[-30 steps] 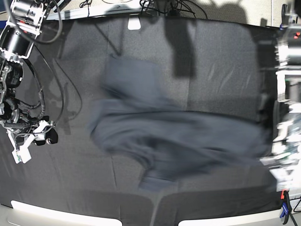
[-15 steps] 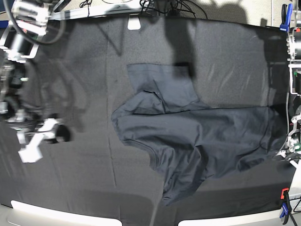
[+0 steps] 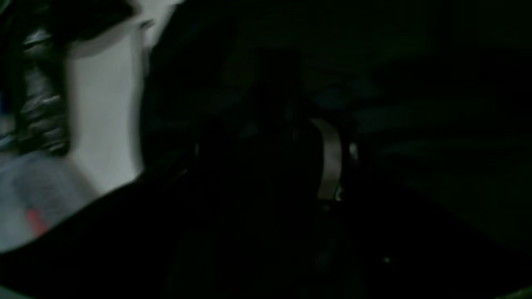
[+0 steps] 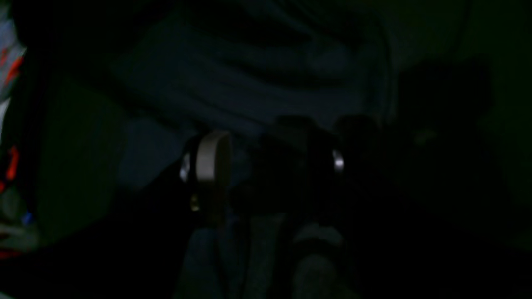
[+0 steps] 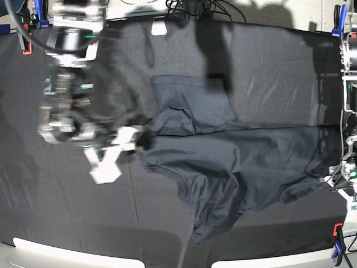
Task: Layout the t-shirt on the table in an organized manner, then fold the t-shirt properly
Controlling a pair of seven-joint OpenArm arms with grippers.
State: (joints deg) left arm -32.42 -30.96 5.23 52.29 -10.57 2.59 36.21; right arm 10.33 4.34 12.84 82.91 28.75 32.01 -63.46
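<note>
The t-shirt (image 5: 223,167) lay rumpled across the middle and right of the table (image 5: 268,61), one sleeve folded over, with blue clamps (image 5: 337,12) at the upper corners. My right gripper (image 5: 109,162), blurred at left, had swung in against the shirt's left edge since half a second before. My left gripper (image 5: 337,187) sat at the right edge by the hem; both pairs of fingers stood part open.

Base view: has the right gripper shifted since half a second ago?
Yes. The right gripper, blurred, has swung toward the table's middle, and now sits close to the t-shirt's left edge; earlier it hung well short of the t-shirt.
</note>
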